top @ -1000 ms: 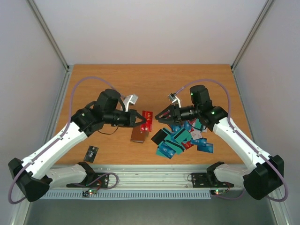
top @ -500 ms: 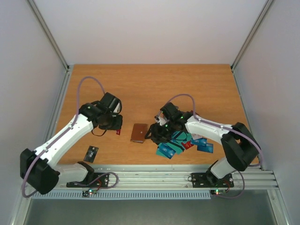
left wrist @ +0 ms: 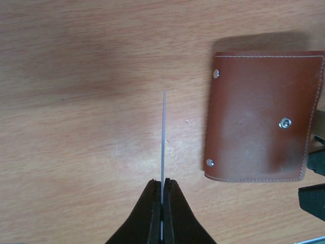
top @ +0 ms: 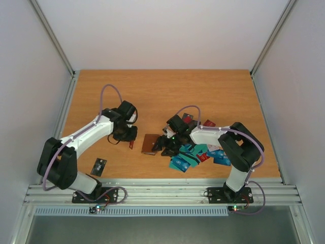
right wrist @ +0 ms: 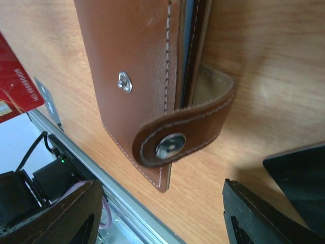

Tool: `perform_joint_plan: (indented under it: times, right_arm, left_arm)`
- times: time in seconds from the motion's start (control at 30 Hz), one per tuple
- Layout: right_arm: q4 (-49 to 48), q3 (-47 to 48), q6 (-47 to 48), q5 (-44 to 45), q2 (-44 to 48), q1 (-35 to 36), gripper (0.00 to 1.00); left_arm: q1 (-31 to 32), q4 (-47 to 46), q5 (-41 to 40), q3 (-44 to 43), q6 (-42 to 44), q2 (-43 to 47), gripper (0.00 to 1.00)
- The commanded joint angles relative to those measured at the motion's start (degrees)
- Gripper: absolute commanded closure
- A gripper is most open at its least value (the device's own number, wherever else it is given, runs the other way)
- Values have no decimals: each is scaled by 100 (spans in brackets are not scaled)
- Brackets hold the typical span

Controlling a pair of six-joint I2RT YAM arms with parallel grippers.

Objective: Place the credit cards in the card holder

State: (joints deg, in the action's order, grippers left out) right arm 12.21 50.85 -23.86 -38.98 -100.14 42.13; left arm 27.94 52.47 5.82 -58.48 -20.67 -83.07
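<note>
Top view: card holder (top: 150, 144) lies flat at centre, credit cards (top: 199, 152) heaped at its 3 o'clock

Left wrist: left gripper (left wrist: 162, 189) pinches one card (left wrist: 163, 132) edge-up, likely stiff, light and slick

Right wrist: right gripper (right wrist: 162, 203) spread at 6 o'clock of the snap strap (right wrist: 183, 133); that supple flap looks best to grasp

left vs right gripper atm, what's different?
Left gripper has its jaws shut on a credit card, held on edge; right gripper has its jaws wide open, holding nothing. Left gripper sits clear of the card holder, with a gap between; right gripper is close up at its snap strap. Shared: both face the card holder, from opposite sides.
</note>
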Motion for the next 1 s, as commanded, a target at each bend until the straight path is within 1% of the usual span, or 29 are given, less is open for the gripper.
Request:
perform_joint_plan:
  times: [0.0, 0.33, 0.67, 0.97]
  right_arm:
    - [-479, 136, -130, -1, -208, 54, 34]
    - [-841, 408, -224, -176, -575, 56, 34]
    - [-307, 821, 20, -226, -397, 57, 34]
    - [-293, 1197, 79, -445, -532, 90, 34]
  left_arm:
    - [-43, -455, 266, 92, 165, -328, 100]
    - [-43, -859, 704, 372, 186, -724, 100]
    - [-43, -1241, 1166, 594, 40, -796, 100]
    - [-44, -1347, 1415, 624, 1, -775, 100]
